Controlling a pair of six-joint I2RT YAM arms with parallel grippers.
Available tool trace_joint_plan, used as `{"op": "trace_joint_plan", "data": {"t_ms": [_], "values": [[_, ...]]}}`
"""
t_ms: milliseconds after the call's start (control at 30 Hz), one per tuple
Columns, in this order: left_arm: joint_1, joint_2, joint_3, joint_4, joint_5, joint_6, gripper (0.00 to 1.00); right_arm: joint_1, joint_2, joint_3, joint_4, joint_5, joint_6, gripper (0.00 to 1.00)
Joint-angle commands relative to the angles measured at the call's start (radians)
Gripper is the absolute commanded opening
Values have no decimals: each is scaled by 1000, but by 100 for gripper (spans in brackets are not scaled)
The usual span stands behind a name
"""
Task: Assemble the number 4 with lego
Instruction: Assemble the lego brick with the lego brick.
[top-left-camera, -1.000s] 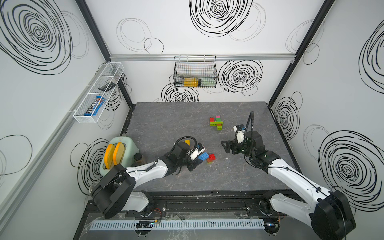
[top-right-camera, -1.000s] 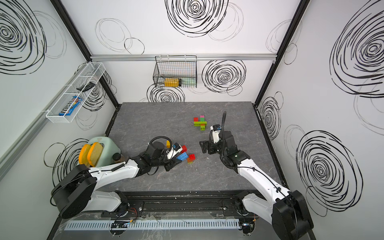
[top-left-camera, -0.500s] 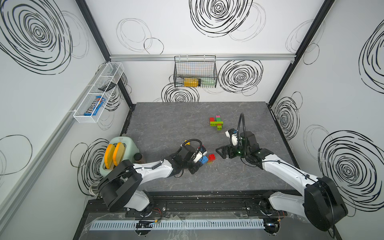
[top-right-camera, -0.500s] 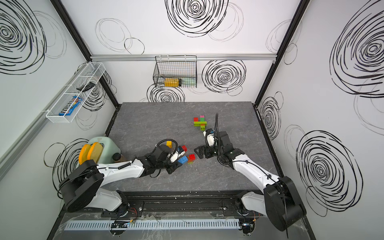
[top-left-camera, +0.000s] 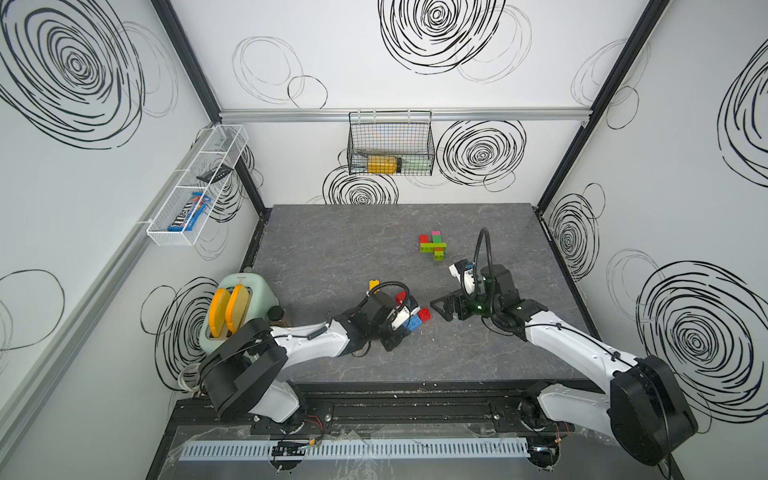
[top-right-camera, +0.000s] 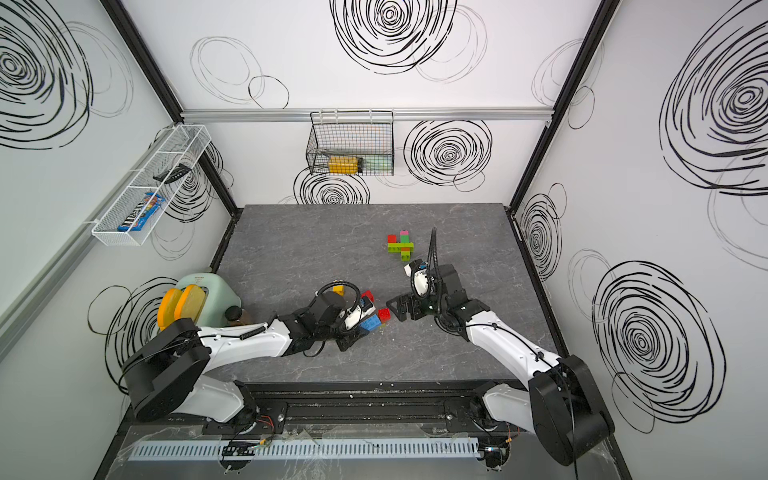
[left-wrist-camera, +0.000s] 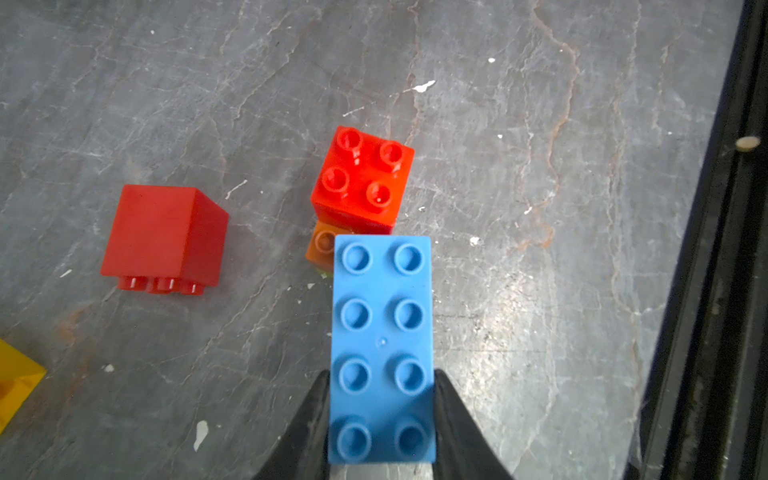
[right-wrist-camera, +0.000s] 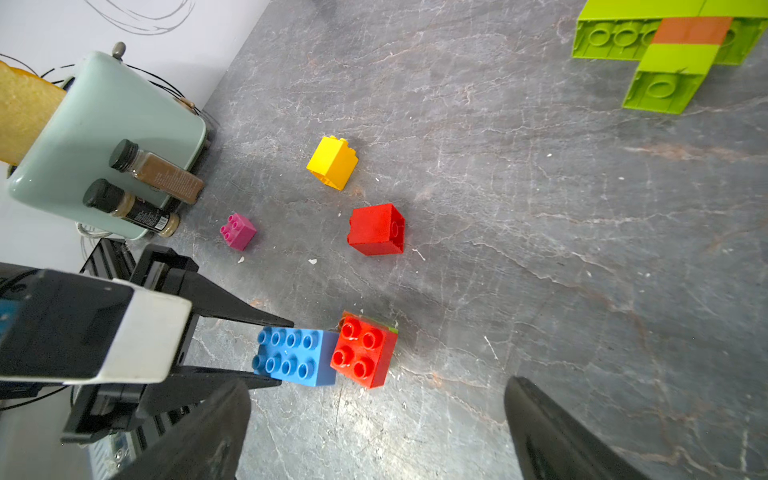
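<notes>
Left jaws narrow, clamped on long sides of blue 2x4 studded plastic brick (left-wrist-camera: 382, 349). Studs up, long axis straight out from jaws twd red 2x2 studded brick (left-wrist-camera: 363, 174), far end just beside it. Small orange brick (left-wrist-camera: 322, 245) peeks from under red one. Right jaws wide, nothing btwn, near red brick's other side. Lime-red-pink brick cluster (top-left-camera: 432, 246) well apart, twd back of grey stone-look desk (top-left-camera: 332, 249). Bare desk btwn, also to front edge.

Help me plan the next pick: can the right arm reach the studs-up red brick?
Probably yes: the open right gripper faces that red brick across bare table; the blue brick in the left gripper crowds one side.
</notes>
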Motion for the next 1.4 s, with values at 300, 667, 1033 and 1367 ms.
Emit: {"op": "trace_joint_plan", "data": {"t_ms": [300, 667, 1033, 1367], "values": [[52, 19, 65, -20, 40, 61, 0, 24, 72, 47, -3, -52, -6, 95], [60, 74, 116, -71, 77, 85, 0, 31, 81, 48, 8, -50, -8, 93], [39, 82, 123, -109, 78, 84, 0, 66, 207, 118, -55, -155, -47, 64], [42, 93, 136, -122, 78, 86, 0, 71, 307, 166, -30, -333, 38, 16]]}}
